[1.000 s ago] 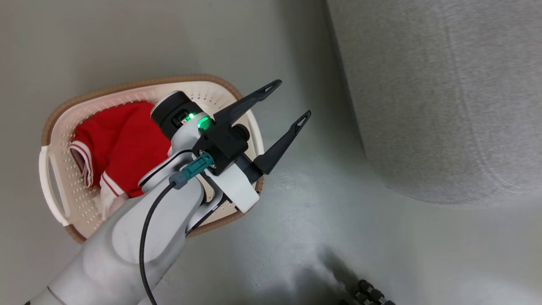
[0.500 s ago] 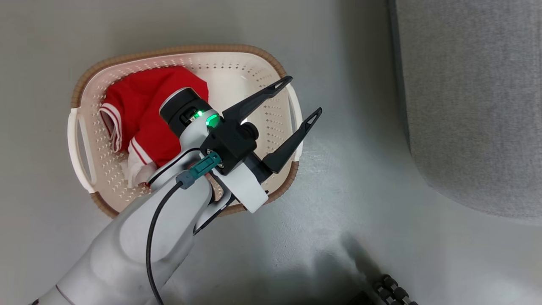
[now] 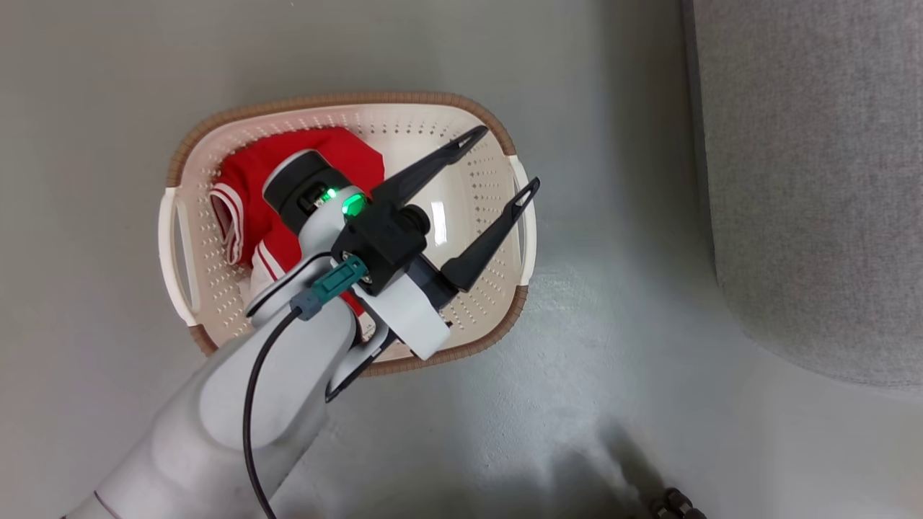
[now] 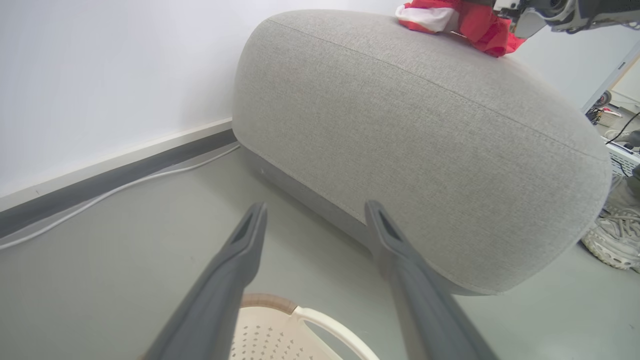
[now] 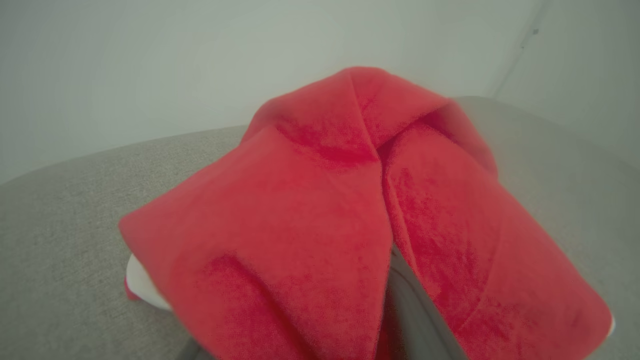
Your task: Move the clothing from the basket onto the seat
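The cream basket [image 3: 505, 216] with a brown rim stands on the grey floor, and red clothing [image 3: 245, 180] with white stripes lies in its left half. My left gripper [image 3: 505, 160] hangs open and empty above the basket's right half; its wrist view looks past the same gripper [image 4: 315, 207] and the basket's rim [image 4: 300, 312] to the grey seat [image 4: 425, 125]. On the seat's top lies another piece of red clothing [image 4: 475, 22], with my right arm [image 4: 560, 12] at it. In the right wrist view that clothing [image 5: 320, 210] lies at my fingers, one of which shows plainly against it.
The seat [image 3: 815, 180] takes up the right side of the head view, with bare floor between it and the basket. A white cable [image 4: 125, 185] runs along the wall's skirting. A person's shoe [image 4: 612, 240] rests on the floor by the seat's far end.
The whole head picture has shifted, so the camera has turned: basket and seat sit further right in it. My left gripper stays open above the basket.
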`<state>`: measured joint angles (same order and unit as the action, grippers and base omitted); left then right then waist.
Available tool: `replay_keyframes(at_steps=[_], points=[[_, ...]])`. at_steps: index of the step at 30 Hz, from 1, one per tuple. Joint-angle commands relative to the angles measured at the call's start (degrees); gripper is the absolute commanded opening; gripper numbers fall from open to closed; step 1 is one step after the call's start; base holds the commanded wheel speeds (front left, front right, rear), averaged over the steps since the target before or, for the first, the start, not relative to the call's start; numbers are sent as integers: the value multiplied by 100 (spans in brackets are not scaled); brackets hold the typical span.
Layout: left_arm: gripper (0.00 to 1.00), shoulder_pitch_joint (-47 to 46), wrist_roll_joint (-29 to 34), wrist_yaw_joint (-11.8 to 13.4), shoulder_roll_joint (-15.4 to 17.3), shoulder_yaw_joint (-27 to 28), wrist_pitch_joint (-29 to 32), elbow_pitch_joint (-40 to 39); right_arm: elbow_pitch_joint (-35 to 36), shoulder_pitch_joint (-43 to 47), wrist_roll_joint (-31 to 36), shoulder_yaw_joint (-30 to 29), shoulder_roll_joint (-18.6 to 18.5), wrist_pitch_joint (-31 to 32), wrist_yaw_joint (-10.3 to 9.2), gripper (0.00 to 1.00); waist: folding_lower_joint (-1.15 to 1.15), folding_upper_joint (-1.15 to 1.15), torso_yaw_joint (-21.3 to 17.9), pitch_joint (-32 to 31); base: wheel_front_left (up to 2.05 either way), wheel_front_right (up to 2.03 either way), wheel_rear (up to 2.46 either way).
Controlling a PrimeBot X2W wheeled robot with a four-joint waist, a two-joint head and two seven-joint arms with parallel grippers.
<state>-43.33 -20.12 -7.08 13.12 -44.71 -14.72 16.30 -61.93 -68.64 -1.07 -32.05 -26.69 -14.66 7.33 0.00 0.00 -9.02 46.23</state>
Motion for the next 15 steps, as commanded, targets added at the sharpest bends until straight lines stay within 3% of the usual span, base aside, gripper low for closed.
replay_keyframes(at_steps=[1, 15], points=[[100, 171, -7, -41, 5, 153, -28, -135, 213, 292, -105, 106, -140, -31, 16, 100, 0, 0, 28, -117, 0, 0, 0], [100, 754, -144, -41, -317, 611, -28, -37, 1350, 2360, -1005, 1544, 82, -33, 16, 100, 0, 0, 177, -1349, 0, 0, 0]])
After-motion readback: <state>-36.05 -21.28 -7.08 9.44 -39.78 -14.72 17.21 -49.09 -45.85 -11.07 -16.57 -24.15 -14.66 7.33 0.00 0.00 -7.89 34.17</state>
